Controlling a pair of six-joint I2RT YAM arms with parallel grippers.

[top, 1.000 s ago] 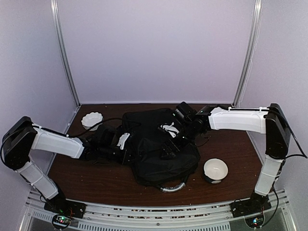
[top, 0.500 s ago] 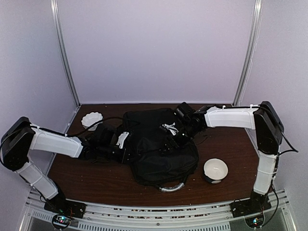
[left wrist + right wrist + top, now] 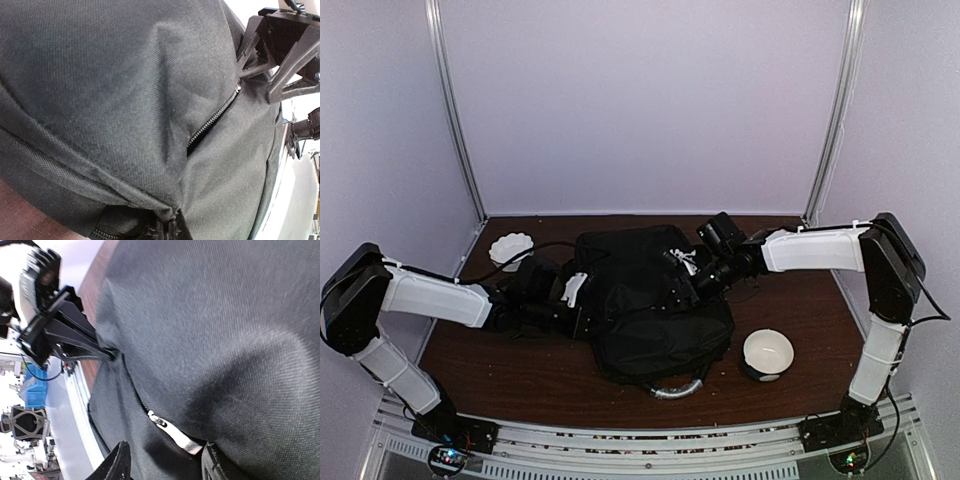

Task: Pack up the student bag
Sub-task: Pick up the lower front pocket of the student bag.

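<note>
You're going for the zipper pull (image 3: 175, 434) on the student bag (image 3: 650, 310): left pincer (image 3: 111, 353) clenching its fabric, right pincer (image 3: 165, 451) released astride the pull; clamp next.

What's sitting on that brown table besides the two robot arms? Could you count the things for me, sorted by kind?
Bags: 1, the black student bag in the middle
Dishes: 2, a white fluted dish at the far left and a white bowl with a dark base at the near right
Total: 3
</note>
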